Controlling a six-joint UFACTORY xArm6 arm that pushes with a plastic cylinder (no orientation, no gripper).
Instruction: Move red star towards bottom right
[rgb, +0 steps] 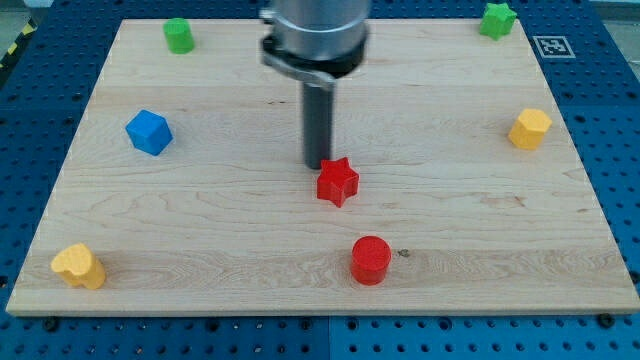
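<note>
My tip (319, 165) apparently touching red star (338, 182)

No readable text anywhere; only a black-and-white square marker (551, 45) beside the board's (200, 240) top-right corner.

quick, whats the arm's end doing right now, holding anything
No gripper: my tip holds nothing.
It sits at the upper-left edge of the red star block, apparently touching it.
</note>
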